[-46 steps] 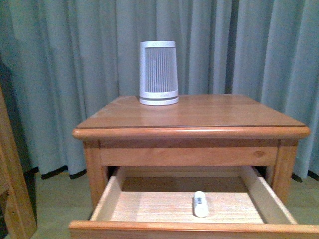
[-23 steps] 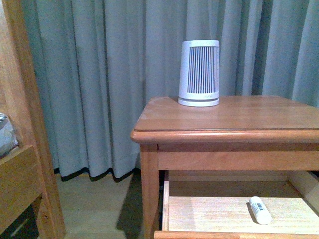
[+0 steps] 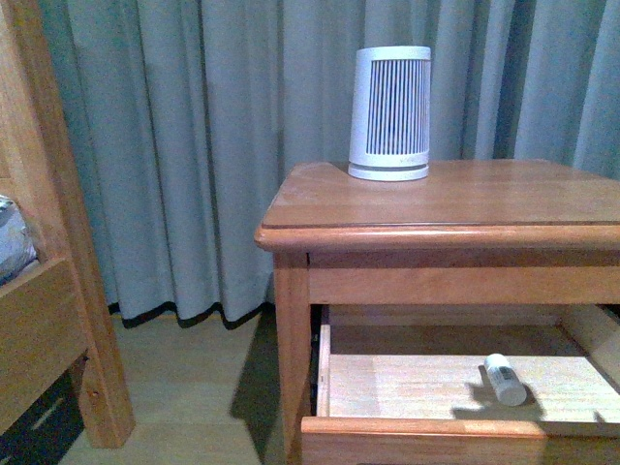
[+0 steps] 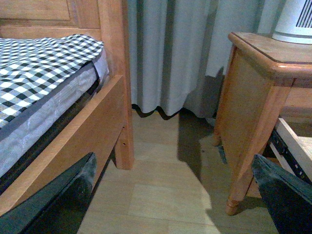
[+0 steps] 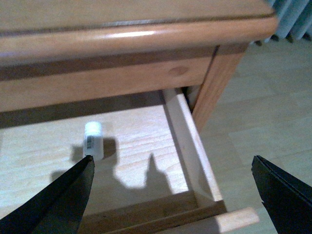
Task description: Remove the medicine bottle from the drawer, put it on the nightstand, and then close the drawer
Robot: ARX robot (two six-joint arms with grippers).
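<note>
Bedside scene at the start of the reach. Compared with the earliest view, the front view now places the nightstand [image 3: 455, 199] to the right rather than in the centre, and the bed frame [image 3: 44, 223] stands at the left edge. In the last half second a dark shadow has spread across the drawer floor beside the medicine bottle [image 3: 505, 379], which itself lies where it lay. This suggests the right arm is coming in over the drawer [image 3: 436, 427] and that the pick is beginning, with nothing lifted yet. The drawer stands pulled out, and what shows of its pale floor holds only the bottle, lying on its side. In the right wrist view the right gripper [image 5: 173, 165] hangs above the drawer with its jaws spread wide and empty. The bottle [image 5: 93, 140] appears just at the tip of one finger, outside the gap, and contact cannot be judged. Finger shadows fall on the floor by the drawer's side wall [image 5: 187, 139]. The left gripper [image 4: 173, 165] is likewise spread and empty, over the floor [image 4: 161, 195] between bed and nightstand, beside the checked mattress cover [image 4: 44, 63]. The nightstand top carries only the ribbed white device [image 3: 389, 113] at the back, leaving bare wood in front. A grey curtain [image 3: 194, 145] hangs behind.
</note>
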